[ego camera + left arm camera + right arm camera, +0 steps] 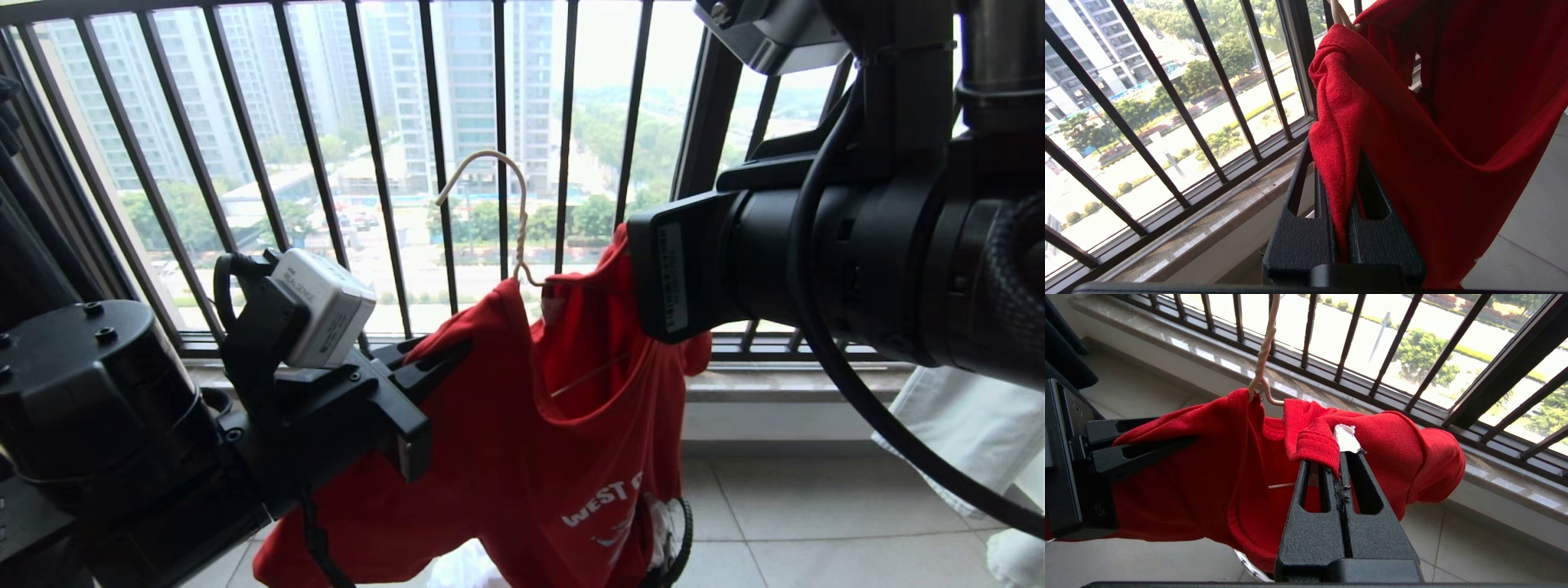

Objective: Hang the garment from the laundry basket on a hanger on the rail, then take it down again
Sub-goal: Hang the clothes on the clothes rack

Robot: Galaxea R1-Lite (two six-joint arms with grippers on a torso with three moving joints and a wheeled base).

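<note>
Stretching between both clamped pincers, left (1345,228) and right (1339,473): the garment (522,441).

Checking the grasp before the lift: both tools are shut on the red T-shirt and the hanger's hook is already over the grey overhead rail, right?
Not quite. The left tool and right tool are both shut on the red T-shirt, but the hanger hook is free: the head view shows it in the air in front of the window railing, over nothing.

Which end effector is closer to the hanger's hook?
Left, narrowly. The left end effector grips the garment beside the hanger neck; the right end effector pinches the collar slightly farther off.
</note>
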